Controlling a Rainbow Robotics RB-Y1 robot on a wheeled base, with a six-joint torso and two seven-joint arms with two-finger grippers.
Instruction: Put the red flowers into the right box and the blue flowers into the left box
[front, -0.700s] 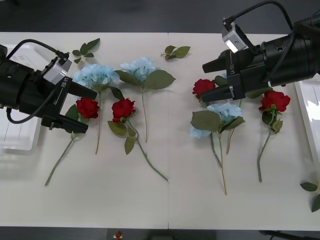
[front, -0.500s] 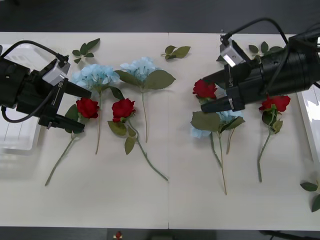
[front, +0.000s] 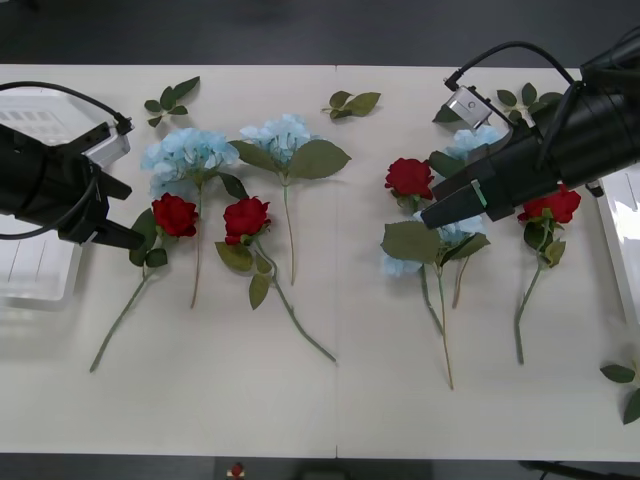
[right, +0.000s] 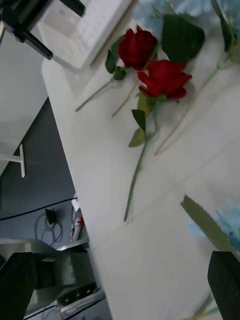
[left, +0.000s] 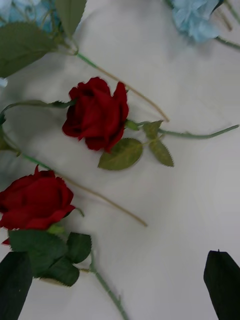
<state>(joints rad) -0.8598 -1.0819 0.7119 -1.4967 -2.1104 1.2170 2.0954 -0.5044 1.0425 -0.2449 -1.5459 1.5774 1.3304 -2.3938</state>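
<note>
Currently we find nothing sorted: all 4 red flowers and the blue flowers lie on the worktop (front: 340, 400), and both boxes hold none that we can see.

The left gripper (front: 118, 210) hangs near the worktop's left edge, its fingers (left: 222, 282) spread apart and empty. Its nearest rose (front: 175, 215) lies just beside the tips, with a second rose (front: 246, 217) close by and a blue cluster (front: 188, 152) just behind them toward the far edge. The left box (front: 40, 270) sits at the left edge, partly under the arm.

The right gripper (front: 432, 200) hovers over the right half, fingers (right: 226, 280) likewise apart and empty. It stands between a rose (front: 410, 177) and a blue cluster (front: 452, 228) with a large leaf (front: 411, 241). A further rose (front: 551, 204) lies toward the right box (front: 620, 215), seen at the right edge.

Risks we note:
- On the left, stems and leaves overlap; closing on one rose may drag its neighbour or the blue stem along.
- On the right, red and blue lie almost touching; a slightly misplaced closure could take the wrong colour or both.
- Thin stems may slip through a loose grip; a grasp on the bloom may crush it.
- The left side's roses must cross the whole worktop, so a trailing stem could sweep other flowers out of place.
</note>
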